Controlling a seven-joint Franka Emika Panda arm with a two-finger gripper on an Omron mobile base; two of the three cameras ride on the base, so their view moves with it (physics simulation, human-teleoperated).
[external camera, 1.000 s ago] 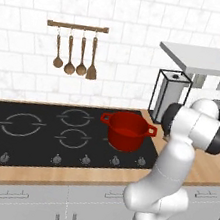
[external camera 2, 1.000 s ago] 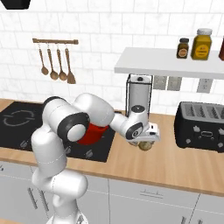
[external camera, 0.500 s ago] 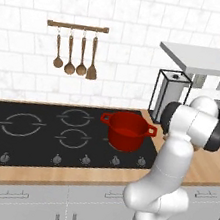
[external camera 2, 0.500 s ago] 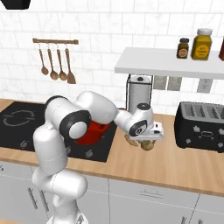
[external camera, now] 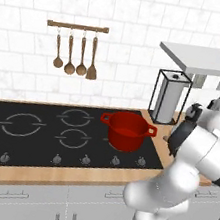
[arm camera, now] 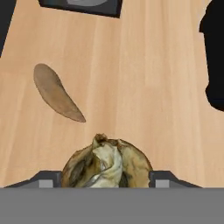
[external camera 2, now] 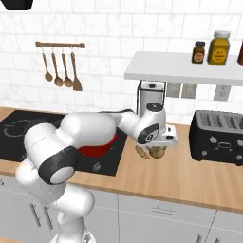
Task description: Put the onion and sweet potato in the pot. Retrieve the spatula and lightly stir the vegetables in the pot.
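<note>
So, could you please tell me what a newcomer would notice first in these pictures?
Probably the red pot on the black hob, the brightest thing there. Next, the tool low over the wooden counter right of the hob, its tips either side of the onion, with the sweet potato lying beside it.

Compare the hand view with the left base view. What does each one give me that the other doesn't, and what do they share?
Hand view: the onion sits between the finger tips of the gripper, which press on its sides. The sweet potato lies apart on the wood.
Left base view: the red pot stands on the cooktop, with the spatula hanging on the wall rail.
Both: the wooden counter and the black-framed paper towel holder.
</note>
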